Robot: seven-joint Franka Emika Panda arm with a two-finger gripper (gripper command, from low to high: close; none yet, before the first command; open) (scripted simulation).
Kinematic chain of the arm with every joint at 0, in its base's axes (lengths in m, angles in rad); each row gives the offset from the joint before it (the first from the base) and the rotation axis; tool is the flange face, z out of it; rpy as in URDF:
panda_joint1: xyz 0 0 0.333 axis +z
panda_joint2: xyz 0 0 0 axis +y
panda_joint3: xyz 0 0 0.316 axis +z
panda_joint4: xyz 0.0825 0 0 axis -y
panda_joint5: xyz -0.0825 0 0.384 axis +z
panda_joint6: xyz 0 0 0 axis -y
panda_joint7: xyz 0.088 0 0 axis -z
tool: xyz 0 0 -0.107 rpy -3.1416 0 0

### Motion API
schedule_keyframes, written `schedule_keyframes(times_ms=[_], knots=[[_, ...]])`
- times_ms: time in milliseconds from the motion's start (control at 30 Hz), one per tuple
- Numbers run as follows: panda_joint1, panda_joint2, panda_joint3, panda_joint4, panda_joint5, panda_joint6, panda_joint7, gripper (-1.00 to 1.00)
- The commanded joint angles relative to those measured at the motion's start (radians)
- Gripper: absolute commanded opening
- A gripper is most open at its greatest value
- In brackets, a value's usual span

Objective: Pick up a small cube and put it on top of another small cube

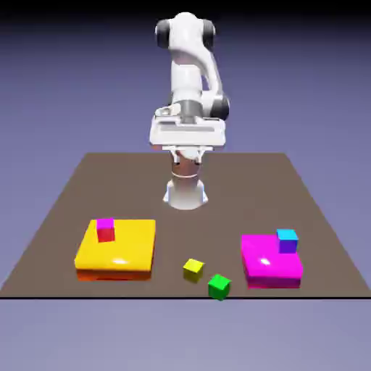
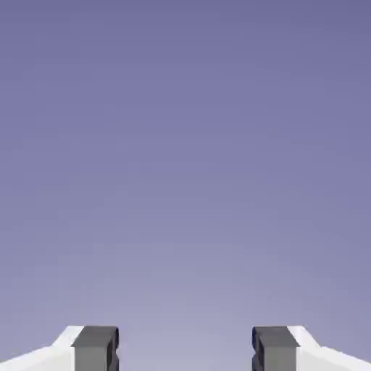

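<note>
Table's near edge holds green cube (image 1: 219,286), tool (image 2: 185,349) well apart

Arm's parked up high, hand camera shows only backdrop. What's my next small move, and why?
Probably swing the open gripper down and toward the green cube at the table's near edge. Nothing sits between the fingers, and the cube lies free beside the yellow cube.

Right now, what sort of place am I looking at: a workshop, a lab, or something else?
Most likely a computer simulation, not a real room. A brown table floats before a plain blue-violet backdrop with no walls. A white arm stands over flat-coloured blocks such as the green cube and the cyan-topped cube.
</note>
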Motion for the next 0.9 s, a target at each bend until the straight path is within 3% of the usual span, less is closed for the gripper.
schedule_keyframes(times_ms=[0,867], knots=[[0.001,0.036,0.003,0.026,0.006,-0.024,0.023,0.00],[0.017,0.979,0.093,0.702,0.149,-0.643,0.610,0.00]])
